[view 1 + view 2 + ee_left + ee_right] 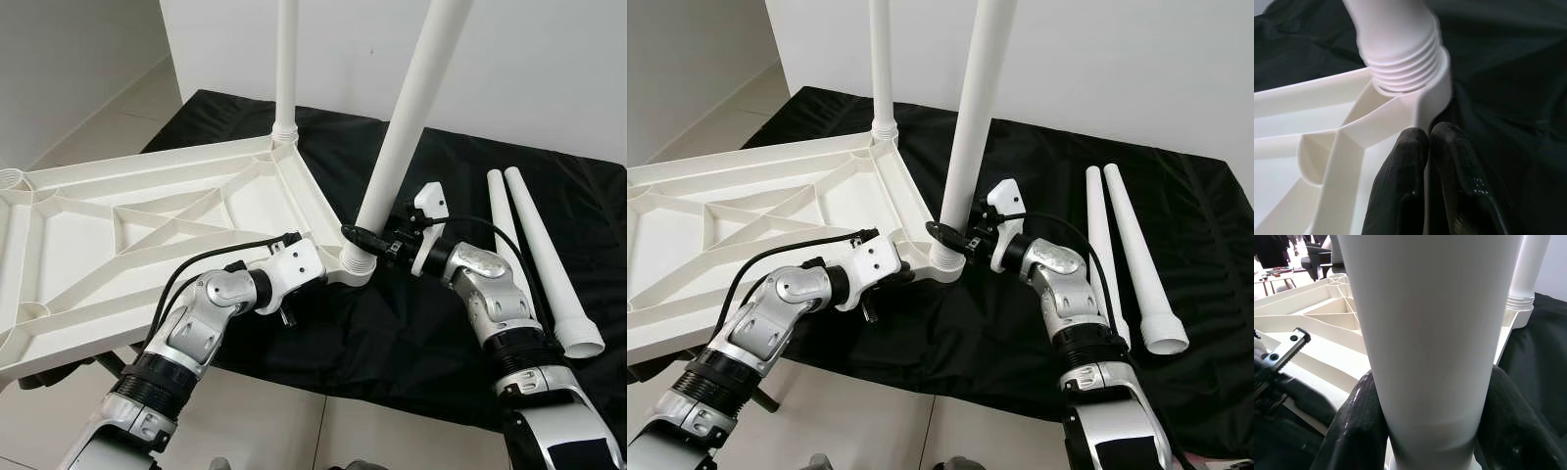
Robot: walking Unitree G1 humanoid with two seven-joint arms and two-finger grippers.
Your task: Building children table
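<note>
At the near right corner of the tabletop [147, 211], the right gripper [377, 243] clamps the leg [397, 147] above its socket while the left gripper [1427, 161], pinched on the rim, should brace it during straight, steady twisting.

You've got a plain white tabletop [147, 215] and plain white legs [407, 127] on a solid black cloth [411, 333], with pale grey floor tiles [255, 421] and a white wall [549, 59].

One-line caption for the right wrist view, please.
Right gripper clasps the white table leg standing in the upturned tabletop's corner socket.
</note>
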